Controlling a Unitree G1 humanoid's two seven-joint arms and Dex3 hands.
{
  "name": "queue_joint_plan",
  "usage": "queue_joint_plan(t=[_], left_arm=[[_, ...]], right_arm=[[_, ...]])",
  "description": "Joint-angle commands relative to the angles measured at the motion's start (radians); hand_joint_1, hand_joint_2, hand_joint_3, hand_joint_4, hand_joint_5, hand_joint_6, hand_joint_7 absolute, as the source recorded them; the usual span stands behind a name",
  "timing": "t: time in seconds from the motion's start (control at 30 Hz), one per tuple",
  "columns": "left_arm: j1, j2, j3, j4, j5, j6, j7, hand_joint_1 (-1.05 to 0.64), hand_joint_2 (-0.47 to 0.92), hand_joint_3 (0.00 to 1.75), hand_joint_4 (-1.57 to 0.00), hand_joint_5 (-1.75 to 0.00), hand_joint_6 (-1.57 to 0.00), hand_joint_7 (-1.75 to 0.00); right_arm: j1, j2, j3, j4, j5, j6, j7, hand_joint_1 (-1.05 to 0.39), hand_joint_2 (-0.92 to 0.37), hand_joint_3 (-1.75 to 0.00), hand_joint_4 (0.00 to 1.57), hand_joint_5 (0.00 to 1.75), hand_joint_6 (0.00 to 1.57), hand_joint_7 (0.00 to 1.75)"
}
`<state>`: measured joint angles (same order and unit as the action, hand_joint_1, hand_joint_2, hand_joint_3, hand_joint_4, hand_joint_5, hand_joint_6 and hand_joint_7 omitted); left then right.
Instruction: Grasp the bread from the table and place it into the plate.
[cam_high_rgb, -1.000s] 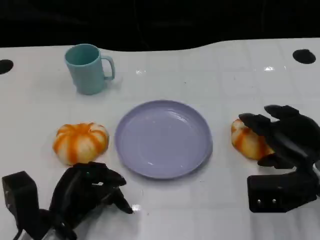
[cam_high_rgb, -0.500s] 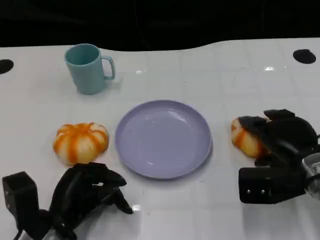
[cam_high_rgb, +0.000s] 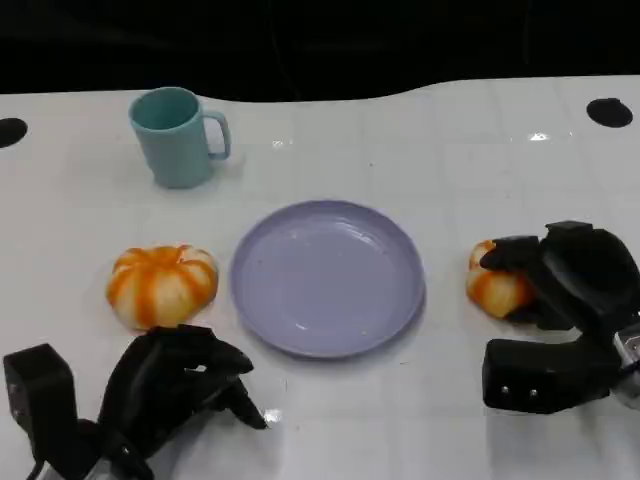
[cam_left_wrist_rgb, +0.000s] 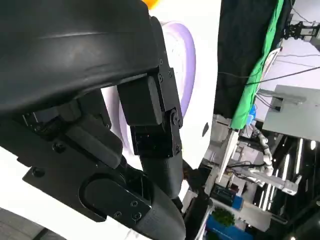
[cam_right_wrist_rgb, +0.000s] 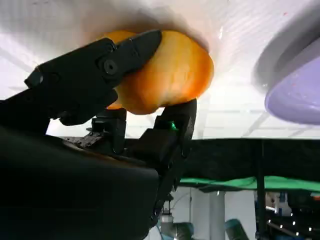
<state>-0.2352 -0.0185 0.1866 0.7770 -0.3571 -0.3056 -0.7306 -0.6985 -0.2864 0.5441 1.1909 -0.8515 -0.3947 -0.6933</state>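
An orange-and-white striped bread (cam_high_rgb: 494, 287) lies on the white table right of the lilac plate (cam_high_rgb: 327, 276). My right hand (cam_high_rgb: 572, 274) wraps it from the right. In the right wrist view its fingers (cam_right_wrist_rgb: 95, 75) press against both sides of the bread (cam_right_wrist_rgb: 172, 75), with the plate's rim (cam_right_wrist_rgb: 300, 90) beyond. A second striped bread (cam_high_rgb: 161, 284) lies left of the plate. My left hand (cam_high_rgb: 178, 384) hovers above the table in front of that bread, fingers loosely bent and holding nothing. The left wrist view shows its fingers (cam_left_wrist_rgb: 155, 125) with the plate (cam_left_wrist_rgb: 184, 60) behind.
A teal mug (cam_high_rgb: 177, 135) stands at the back left, handle to the right. Dark round holes mark the table near its far left (cam_high_rgb: 10, 131) and far right (cam_high_rgb: 608, 112) edges. The table's back edge meets a black backdrop.
My right hand has drawn its fingers in around the right bread and moved down a little. The left hand, plate, mug and left bread have not moved.
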Motion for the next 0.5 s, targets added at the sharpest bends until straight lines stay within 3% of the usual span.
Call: queue_joint_plan(t=[0.03, 0.17, 0.5], left_arm=[[0.015, 0.010, -0.001, -0.008, 0.004, -0.001, 0.004, -1.05, 0.71, 0.00, -1.57, -0.60, -1.57, -0.22], [0.014, 0.010, 0.001, -0.004, -0.004, 0.002, -0.004, -1.05, 0.71, 0.00, -1.57, -0.60, -1.57, -0.21], [0.008, 0.018, 0.001, 0.005, 0.003, 0.000, -0.001, -1.05, 0.72, 0.00, -1.57, -0.60, -1.57, -0.21]], right_arm=[[-0.020, -0.001, 0.005, 0.014, 0.012, -0.040, -0.085, -0.08, -0.53, -0.71, 0.93, 1.75, 0.75, 1.72], [-0.029, 0.000, 0.001, 0.009, 0.025, -0.074, -0.138, -0.06, -0.43, -0.96, 0.96, 1.75, 0.78, 1.66], [-0.066, 0.006, -0.028, -0.050, 0.071, -0.138, -0.135, -0.05, -0.33, -1.26, 0.97, 1.75, 0.81, 1.60]])
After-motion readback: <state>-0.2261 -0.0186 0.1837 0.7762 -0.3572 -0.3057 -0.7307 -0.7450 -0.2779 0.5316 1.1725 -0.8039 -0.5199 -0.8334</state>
